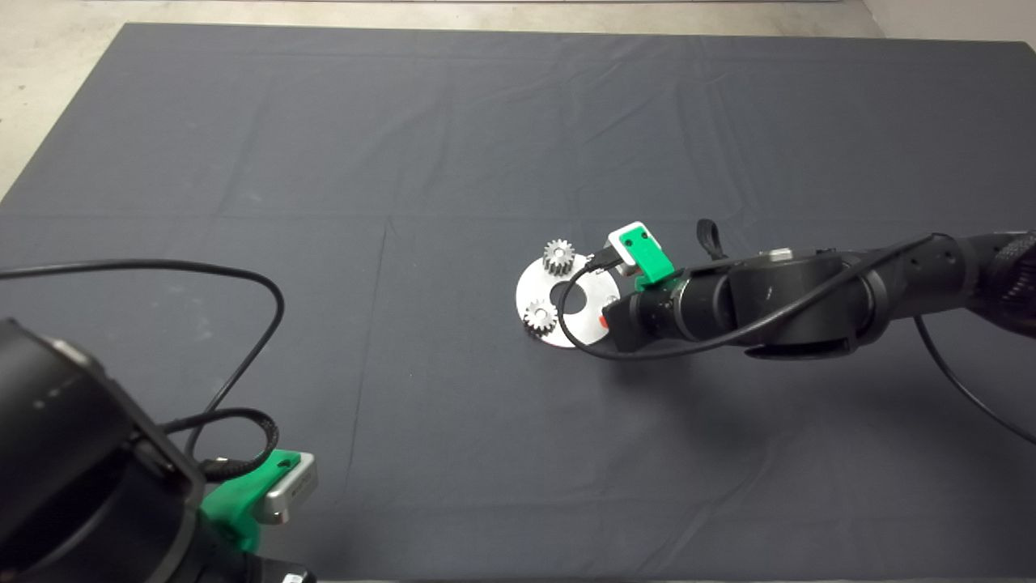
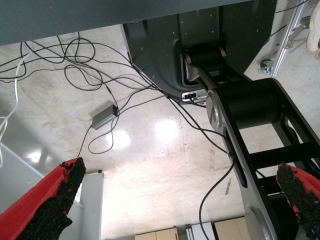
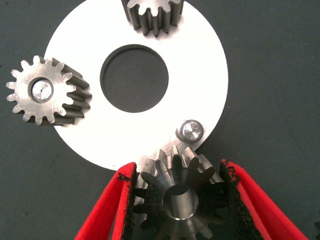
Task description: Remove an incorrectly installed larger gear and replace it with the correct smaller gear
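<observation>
Steel teeth sit tight between my right gripper's (image 3: 179, 200) red fingers: I hold the smaller gear (image 3: 180, 197), its hole facing up. The bare shiny peg (image 3: 191, 129) on the round silver plate (image 3: 205, 75) stands just ahead of my fingertips, a bit off to one side. My left gripper (image 2: 175, 200) waits wide open and holds nothing, down off the mat.
</observation>
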